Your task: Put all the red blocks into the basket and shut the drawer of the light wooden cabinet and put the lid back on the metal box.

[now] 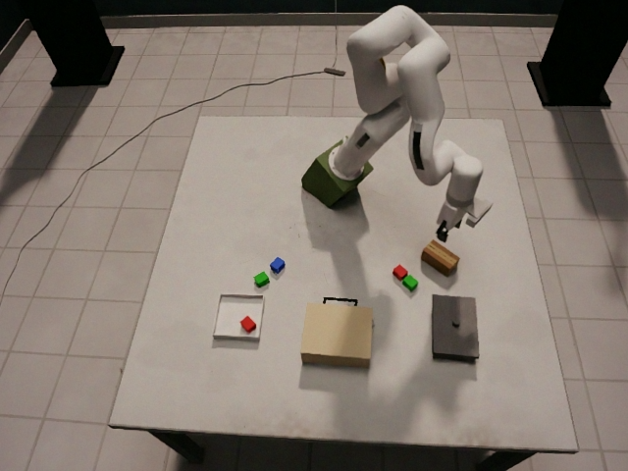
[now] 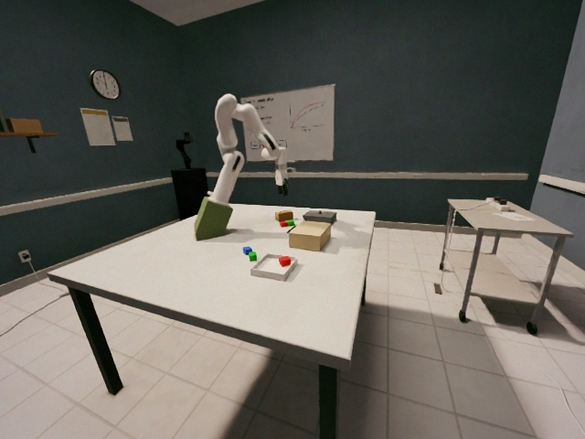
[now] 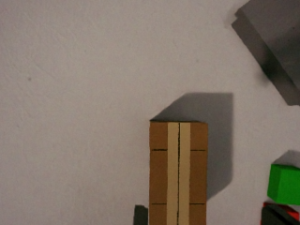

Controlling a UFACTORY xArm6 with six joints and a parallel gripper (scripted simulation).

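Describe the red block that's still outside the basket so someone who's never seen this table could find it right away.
Start at the dark grey metal box near the table's front right, then look just behind it toward the arm's green base. A red block and a green block sit corner to corner there, left of the striped wooden box. It's the only red block on the bare table.

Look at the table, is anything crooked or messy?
Nothing is spilled or broken. The small brown wooden box lies at a slant to the table's edges, unlike the squarely set metal box and cabinet. One red block sits outside the basket, beside a green block.
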